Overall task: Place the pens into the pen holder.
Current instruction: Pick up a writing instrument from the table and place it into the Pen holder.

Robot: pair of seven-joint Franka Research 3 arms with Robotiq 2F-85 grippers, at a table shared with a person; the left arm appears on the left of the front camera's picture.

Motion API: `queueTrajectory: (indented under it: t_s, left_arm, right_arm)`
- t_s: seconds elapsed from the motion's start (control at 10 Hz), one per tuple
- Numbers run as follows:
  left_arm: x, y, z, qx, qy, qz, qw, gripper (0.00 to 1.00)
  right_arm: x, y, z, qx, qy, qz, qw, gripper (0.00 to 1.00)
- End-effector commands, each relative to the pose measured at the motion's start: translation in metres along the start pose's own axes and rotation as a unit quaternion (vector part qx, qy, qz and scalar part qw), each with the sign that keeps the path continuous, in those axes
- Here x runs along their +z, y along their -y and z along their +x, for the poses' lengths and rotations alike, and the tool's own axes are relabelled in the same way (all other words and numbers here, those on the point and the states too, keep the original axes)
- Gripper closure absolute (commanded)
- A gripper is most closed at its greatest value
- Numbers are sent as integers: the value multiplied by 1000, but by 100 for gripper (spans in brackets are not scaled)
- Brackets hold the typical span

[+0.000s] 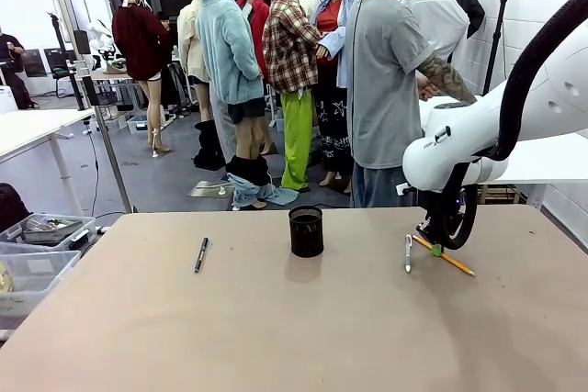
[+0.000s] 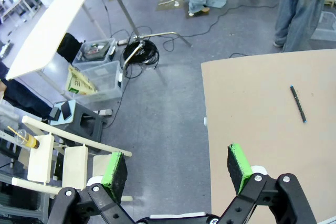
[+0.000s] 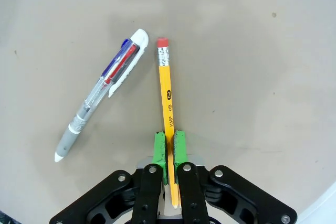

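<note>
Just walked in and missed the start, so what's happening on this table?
The right gripper is shut on the yellow pencil, down at the table beside the white pen. The dark pen lies left of the black pen holder, and no pen is in it yet. The left gripper hangs open at the table's edge.

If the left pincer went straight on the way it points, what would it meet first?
Most likely the grey floor just beside the table: the open left pincer straddles the table's edge, mostly over floor. Its table-side pad might clip the tabletop first; depth is unclear.
</note>
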State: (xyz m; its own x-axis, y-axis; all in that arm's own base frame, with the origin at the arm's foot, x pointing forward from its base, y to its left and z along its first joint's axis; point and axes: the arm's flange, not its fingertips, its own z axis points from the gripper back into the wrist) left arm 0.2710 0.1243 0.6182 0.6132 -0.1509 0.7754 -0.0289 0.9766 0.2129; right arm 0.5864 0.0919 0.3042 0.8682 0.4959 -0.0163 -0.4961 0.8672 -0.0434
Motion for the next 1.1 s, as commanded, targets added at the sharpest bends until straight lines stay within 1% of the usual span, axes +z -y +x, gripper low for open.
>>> queueTrajectory:
  t_s: [0.0,0.1,0.2,0.3,0.4,0.5,0.6,0.7,0.8,0.9,1.0]
  left_arm:
    - [-1,0,0,5,4,4,1000,0]
    - [-1,0,0,5,4,4,1000,0]
    - [-1,0,0,5,4,4,1000,0]
    - [-1,0,0,5,4,4,1000,0]
    - [-1,0,0,5,4,4,1000,0]
    - [-1,0,0,5,4,4,1000,0]
    - [-1,0,0,5,4,4,1000,0]
    - [-1,0,0,5,4,4,1000,0]
    - [-1,0,0,5,4,4,1000,0]
    - [-1,0,0,5,4,4,1000,0]
    - [-1,0,0,5,4,4,1000,0]
  right_arm:
    - [-12,6,7,-6,-29,-16,999,100]
    - [-3,7,1,26,-9,17,999,100]
    - [16,12,-13,50,21,37,998,100]
    - [44,15,-31,104,70,65,990,100]
    - [62,20,-41,137,100,74,983,100]
    - [81,25,-50,178,140,88,970,100]
    - [97,25,-54,238,187,121,945,100]
    - [107,20,-50,303,242,151,910,100]
    - [116,13,-43,365,291,199,862,100]
    - [122,7,-33,410,340,238,812,100]
    - [130,-1,-21,439,399,261,762,100]
